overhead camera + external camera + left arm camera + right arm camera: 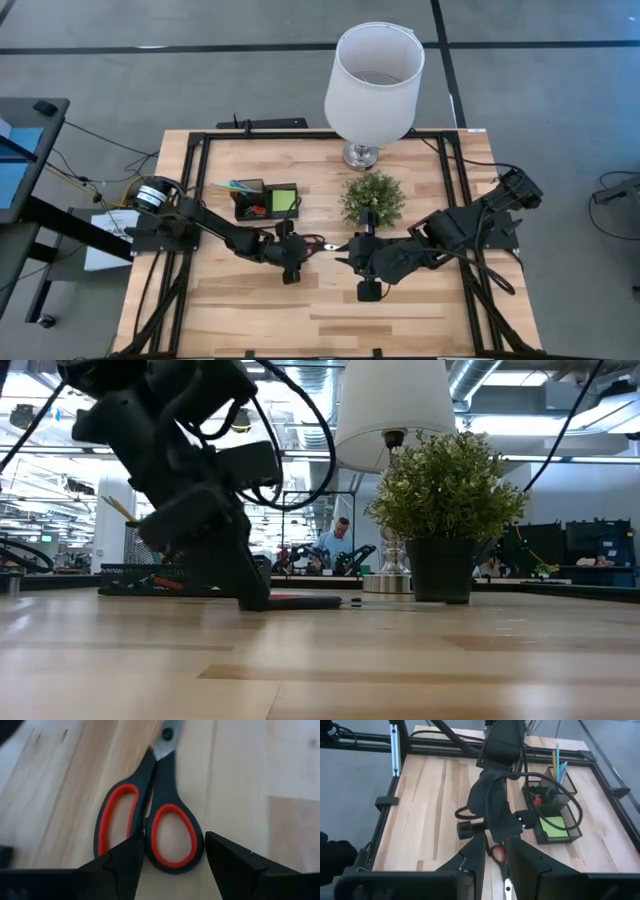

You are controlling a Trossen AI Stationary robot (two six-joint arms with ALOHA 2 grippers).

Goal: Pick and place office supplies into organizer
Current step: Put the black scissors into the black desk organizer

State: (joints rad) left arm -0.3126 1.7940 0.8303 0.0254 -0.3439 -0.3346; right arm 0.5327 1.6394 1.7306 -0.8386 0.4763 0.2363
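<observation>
The scissors, black with red-lined handle loops, lie flat on the wood table between the two grippers. My left gripper is open at their handle end, with one loop between its fingers. My right gripper is mostly shut at the blade end, and the scissors show between its fingers without visible touch. The black organizer stands toward the far left. It holds pens and the lime-green sticky pad. My left gripper comes slanting down at the scissors' handle end from the table's left. One finger sits over the meeting of the two loops and the other stands outside the loop. Whether the fingers touch the handles I cannot tell.
A small potted plant stands just beyond my right gripper, with the white-shaded lamp behind it at the far edge. A black frame rail borders the table. Bare wood lies along the near side. A person shows far off in the room.
</observation>
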